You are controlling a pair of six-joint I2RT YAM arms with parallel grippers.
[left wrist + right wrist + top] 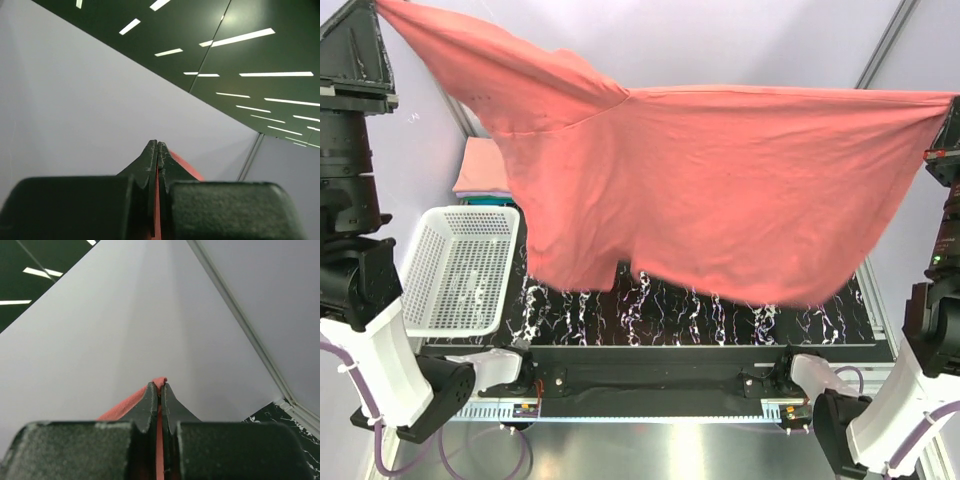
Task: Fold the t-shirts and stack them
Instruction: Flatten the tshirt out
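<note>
Your left gripper (pixel 157 146) is clenched on one edge of the coral-red t-shirt (pixel 720 190), with a thin strip of red cloth showing between its closed fingers. Your right gripper (pixel 160 386) pinches another edge the same way. Both are raised high and well apart, so the shirt hangs spread in the air — like a curtain — above the black marbled table (pixel 720 322). At far left lies a folded salmon pink t-shirt (pixel 485 165), just beyond the white mesh basket (pixel 460 268).

Pale grey walls (pixel 75 100) meet a dark ceiling (pixel 225 30) with white strip lights (pixel 276 74), above a black marbled tabletop (pixel 700 325)
</note>
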